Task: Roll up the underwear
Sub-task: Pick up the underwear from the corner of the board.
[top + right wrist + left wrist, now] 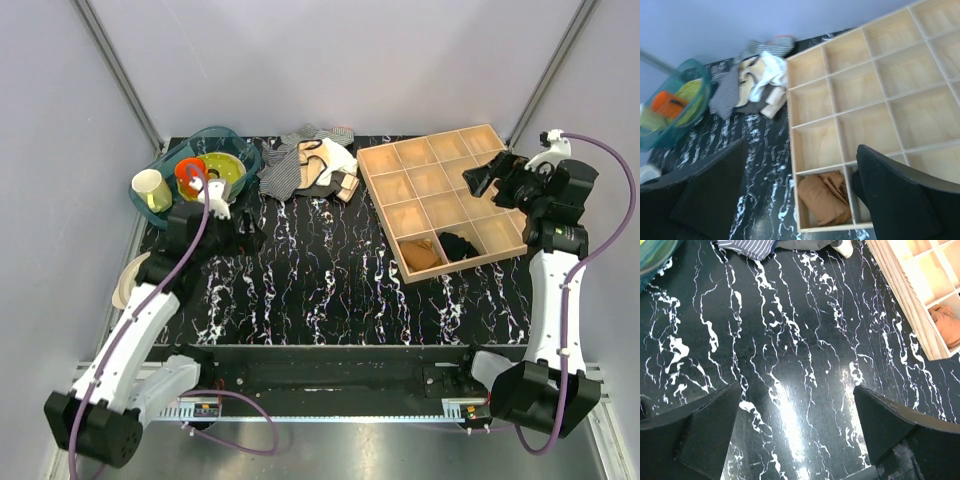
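so underwear [283, 172] heaped far edge, apparently unrolled, untouched

Wooden grid tray [432, 180] holds tan roll [422, 254], black roll [460, 245].

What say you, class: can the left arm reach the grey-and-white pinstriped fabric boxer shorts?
Probably yes: the open left gripper hovers over black marbled tabletop; the pinstriped shorts lie beyond, nothing between.

Glossy marbled table [805, 365], wooden tray [860, 100]
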Available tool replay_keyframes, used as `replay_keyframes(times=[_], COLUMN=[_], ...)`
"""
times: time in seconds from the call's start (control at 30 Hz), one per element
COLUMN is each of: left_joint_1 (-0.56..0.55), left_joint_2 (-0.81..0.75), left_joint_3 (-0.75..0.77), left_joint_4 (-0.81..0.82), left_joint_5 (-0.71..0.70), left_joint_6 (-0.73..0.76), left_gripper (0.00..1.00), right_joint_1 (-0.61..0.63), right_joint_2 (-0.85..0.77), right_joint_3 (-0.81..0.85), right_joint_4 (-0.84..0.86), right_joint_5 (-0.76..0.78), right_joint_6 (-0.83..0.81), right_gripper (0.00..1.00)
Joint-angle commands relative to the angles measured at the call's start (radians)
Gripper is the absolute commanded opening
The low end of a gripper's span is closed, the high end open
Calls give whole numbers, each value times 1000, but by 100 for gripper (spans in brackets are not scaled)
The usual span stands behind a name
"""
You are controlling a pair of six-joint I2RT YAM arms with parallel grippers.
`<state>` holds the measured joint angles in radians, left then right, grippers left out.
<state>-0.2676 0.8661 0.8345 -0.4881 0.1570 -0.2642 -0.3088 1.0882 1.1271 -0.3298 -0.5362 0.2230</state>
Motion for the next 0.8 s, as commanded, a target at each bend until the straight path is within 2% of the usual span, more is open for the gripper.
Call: replay_keyframes(times=[0.0,0.03,0.07,0.1,0.13,0.17,0.2,0.23,0.27,0.33,0.37,0.43,0.5,0.6,0.77], left_joint_1=[7,10,10,13,13,13,13,13,13,13,13,13,14,14,13], left_joint_2=[167,212,268,366,428,483,534,654,710,888,951,1101,1190,1359,1511], left_joint_3=[122,176,214,251,334,377,418,473,574,696,810,908,1067,1271,1443], left_joint_4=[124,132,132,129,120,111,100,73,53,-22,-49,-113,-188,-263,-280], left_joint_5=[-19,-16,-13,-10,-7,-5,-13,-11,-13,-27,-36,-82,-140,-203,-226], left_joint_6=[23,22,22,25,26,32,42,51,63,97,108,134,163,204,253], left_gripper=[99,99,99,99,99,97,97,96,95,89,87,80,74,69,68], right_joint_1=[-1,0,10,29,78,109,137,180,186,188,188,186,186,186,186], right_joint_2=[39,68,84,96,120,133,145,166,173,179,180,182,185,187,216], right_joint_3=[-9,-27,-55,-96,-95,-84,-40,-23,-15,-20,-21,-24,-21,-18,-7], right_joint_4=[116,150,260,290,270,139,59,-4,-52,-67,-77,-103,-118,-130,-163], right_joint_5=[-345,-466,-576,-652,-644,-633,-558,-524,-501,-476,-475,-463,-458,-462,-467], right_joint_6=[4,-16,-27,-40,-80,-219,-305,-364,-408,-422,-448,-468,-493,-508,-530], right_gripper=[100,100,100,100,100,100,100,100,100,100,100,99,100,100,100])
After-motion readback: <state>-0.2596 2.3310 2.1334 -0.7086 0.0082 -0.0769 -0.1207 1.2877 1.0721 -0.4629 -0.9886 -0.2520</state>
